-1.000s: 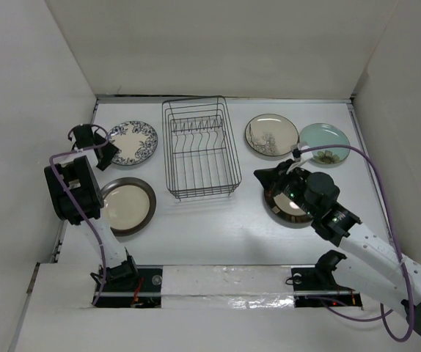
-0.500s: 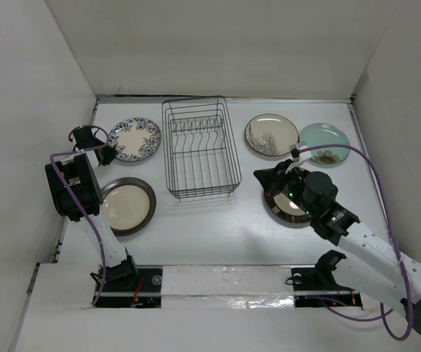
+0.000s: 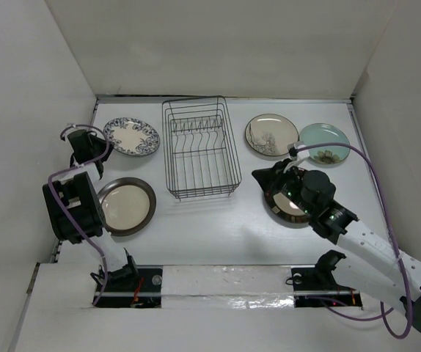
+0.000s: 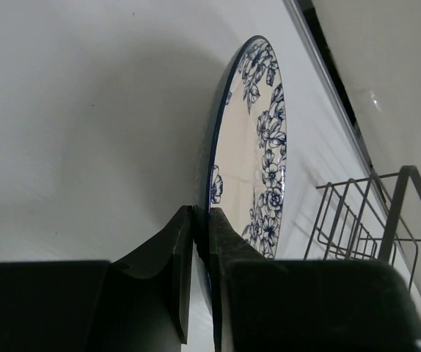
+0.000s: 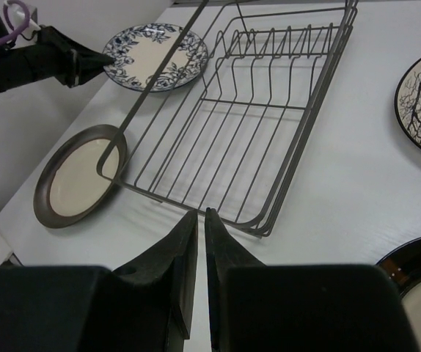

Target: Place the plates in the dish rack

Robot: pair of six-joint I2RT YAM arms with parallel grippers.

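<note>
"Blue flowers on that plate, where are you gripping it?"

"My left gripper (image 4: 202, 213) is pinching the flowered plate (image 4: 265, 154) by its near rim. It is sitting at the far left of the table (image 3: 196, 220), just beside the dish rack (image 3: 199, 165). My fingers (image 4: 229, 249) are covering only a thin strip of the edge, and I cannot tell whether the plate is clear of the table."

"What are you worrying about?"

"I'm judging that so shallow a bite could let the plate pivot or slide out while rising. Swinging across, it could clip the wire wall, or land across the tines (image 5: 291, 48) instead of between them."

"And your other arm?"

"My right gripper (image 5: 201, 216) is hovering by the dark-rimmed plate (image 5: 416, 271), fingers slightly open and holding nothing. I'm guessing both arms could crowd each other at the rack."
</note>
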